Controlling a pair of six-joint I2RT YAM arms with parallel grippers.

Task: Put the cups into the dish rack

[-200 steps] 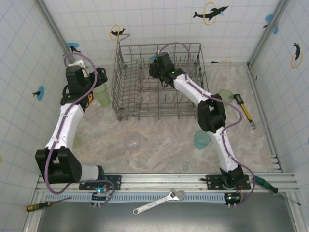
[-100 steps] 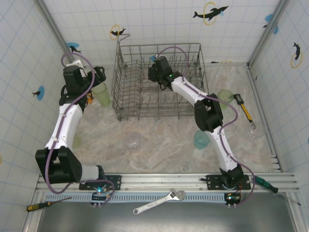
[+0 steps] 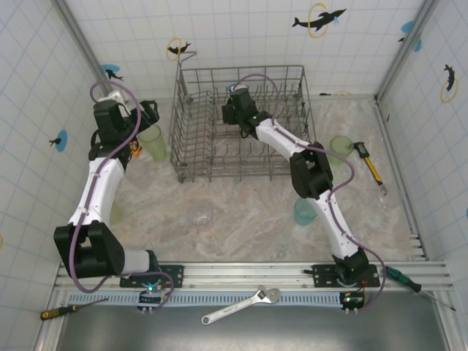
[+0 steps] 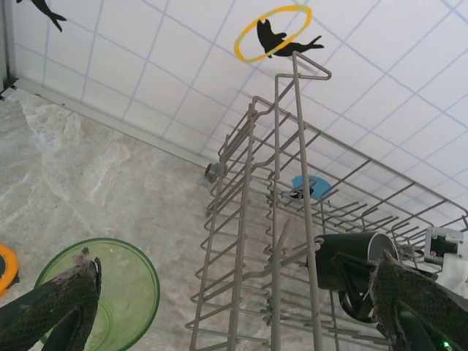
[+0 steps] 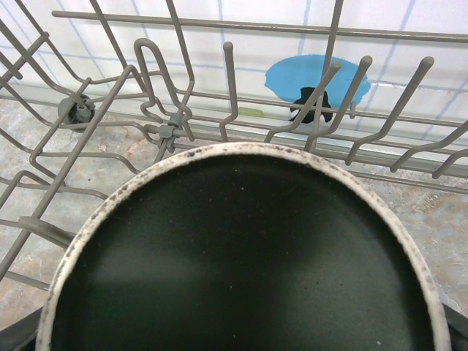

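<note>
The grey wire dish rack (image 3: 191,157) stands at the back centre of the table. My right gripper (image 3: 235,104) reaches into it from the right, shut on the black mug (image 5: 248,248), which the left wrist view shows lying on its side among the tines (image 4: 349,265). The right fingers are hidden behind the mug. My left gripper (image 3: 146,117) is wide open just left of the rack, above a light-green tumbler (image 3: 153,142) whose rim lies under the left fingertip (image 4: 62,296). A teal tumbler (image 3: 306,210), a clear cup (image 3: 199,213) and another light-green tumbler (image 3: 341,144) stand on the table.
An orange tape measure (image 4: 6,267) lies beside the near tumbler. A yellow-handled tool (image 3: 372,166) lies at the right. A wrench (image 3: 241,306) and screwdrivers (image 3: 69,310) rest on the front rail. Tiled walls close in the left, back and right sides.
My right gripper has lowered the black mug further into the rack. My left gripper has barely moved, still open.
</note>
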